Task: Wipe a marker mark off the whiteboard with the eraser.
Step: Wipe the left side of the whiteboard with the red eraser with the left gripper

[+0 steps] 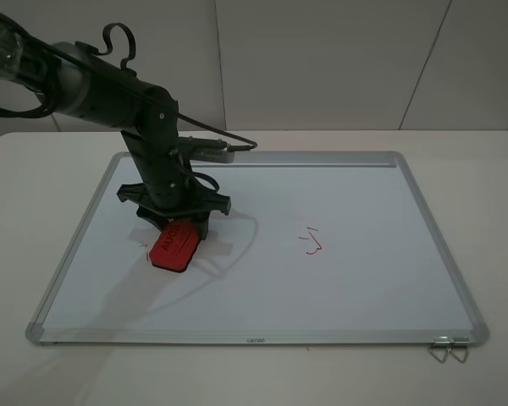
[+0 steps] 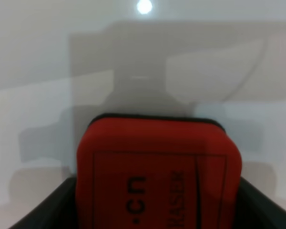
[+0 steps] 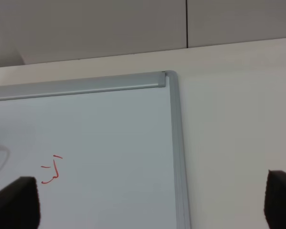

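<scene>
The whiteboard (image 1: 364,279) lies flat on the table. On its left part the red eraser (image 1: 174,246), lettered "AUCS", rests on the surface, and my left gripper (image 1: 178,230) is shut on it from above. The left wrist view shows the eraser (image 2: 157,167) close up between two dark fingers (image 2: 43,212). The marker mark (image 1: 146,246) shows only as a tiny red trace at the eraser's left edge, and the rest of it is hidden. My right gripper (image 3: 148,205) is open, facing the whiteboard's far right corner (image 3: 169,76), holding nothing. It is out of the high view.
A larger red hook-shaped squiggle (image 1: 311,243) sits near the board's middle and appears again as the squiggle (image 3: 52,171) in the right wrist view. Metal clips (image 1: 449,345) hang at the near right corner. The tray strip (image 1: 322,159) runs along the far edge. The white table (image 1: 491,211) surrounds the board.
</scene>
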Tool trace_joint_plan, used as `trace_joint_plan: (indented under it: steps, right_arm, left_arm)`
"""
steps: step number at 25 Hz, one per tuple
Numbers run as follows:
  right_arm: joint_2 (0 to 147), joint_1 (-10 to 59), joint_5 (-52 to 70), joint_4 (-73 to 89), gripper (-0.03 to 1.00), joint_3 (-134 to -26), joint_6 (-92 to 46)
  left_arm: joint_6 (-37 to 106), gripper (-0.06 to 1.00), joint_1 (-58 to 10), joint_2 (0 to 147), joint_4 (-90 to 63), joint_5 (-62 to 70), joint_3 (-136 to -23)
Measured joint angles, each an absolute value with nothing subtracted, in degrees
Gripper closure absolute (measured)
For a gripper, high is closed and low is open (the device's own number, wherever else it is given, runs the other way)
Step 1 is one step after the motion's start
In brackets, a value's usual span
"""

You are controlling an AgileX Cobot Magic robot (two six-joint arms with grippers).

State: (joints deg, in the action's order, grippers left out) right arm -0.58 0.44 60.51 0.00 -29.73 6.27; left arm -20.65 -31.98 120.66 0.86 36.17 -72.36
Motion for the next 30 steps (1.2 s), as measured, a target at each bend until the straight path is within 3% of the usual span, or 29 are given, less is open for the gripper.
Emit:
trace_joint_plan:
  steps: [22,30]
  right_arm:
    - [-0.58,0.44,60.51,0.00,0.14,-29.73,6.27]
    - [-0.58,0.44,60.51,0.00,0.14,-29.73,6.27]
  left_arm:
    - [-18.97,0.35,-19.20,120.60,5.77,44.09,-72.36]
    - [-18.30,0.35,-18.11,120.60,6.32,43.81,-72.36]
